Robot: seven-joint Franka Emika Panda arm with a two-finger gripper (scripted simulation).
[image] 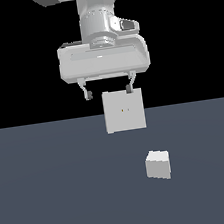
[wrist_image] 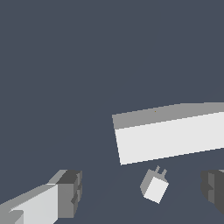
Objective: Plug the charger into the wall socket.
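Charger [image: 158, 164] loose on desk [image: 54, 192], hand [image: 108, 91] wide open, empty, high up by wall socket [image: 124, 110]; pre-grasp: descend, straddle, close

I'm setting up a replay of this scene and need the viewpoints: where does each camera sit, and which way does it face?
Exterior view: off the arm, low, level with the floor, facing the upright wall socket front on; the gripper and wrist hang above it, fingers apart and empty.
Wrist view: on the wrist, looking down at the floor; only the two fingertips show.
Shared: both see the wall socket and the charger; only the wrist view shows its two prongs.
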